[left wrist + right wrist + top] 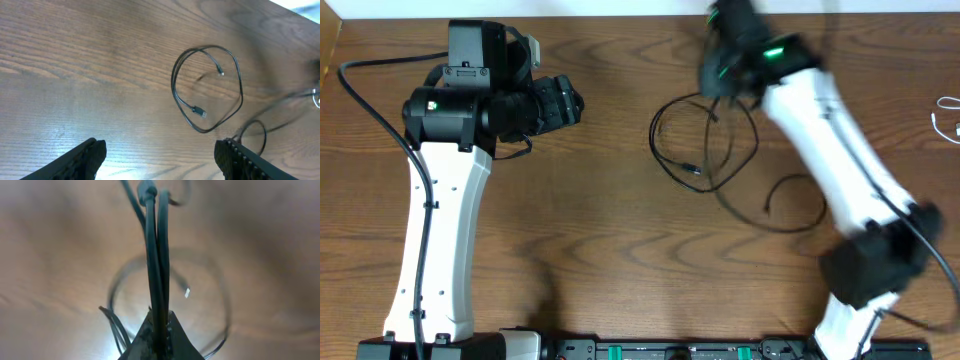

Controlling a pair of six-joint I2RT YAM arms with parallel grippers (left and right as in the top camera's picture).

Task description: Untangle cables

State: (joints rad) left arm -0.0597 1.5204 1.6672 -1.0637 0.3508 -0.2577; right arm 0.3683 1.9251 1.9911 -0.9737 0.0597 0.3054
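Observation:
A thin black cable (pixel 705 140) lies in a loose loop at the table's back middle, with a second black cable's loop (pixel 795 205) trailing to its right. In the left wrist view the loop (pixel 207 90) shows with two small plug ends inside it. My right gripper (pixel 720 70) is over the loop's far edge, blurred, and is shut on doubled strands of the second black cable (pixel 156 265), which run up from its fingers (pixel 159 330). My left gripper (pixel 160 155) is open and empty, well left of the loop (pixel 565 100). A white cable (pixel 948 118) lies at the far right edge.
The wooden table (pixel 610 230) fills the view. The left arm's white body (pixel 435 240) stands at the left, the right arm's white link (pixel 840 160) crosses the right side. A black rail (pixel 670 350) runs along the front edge.

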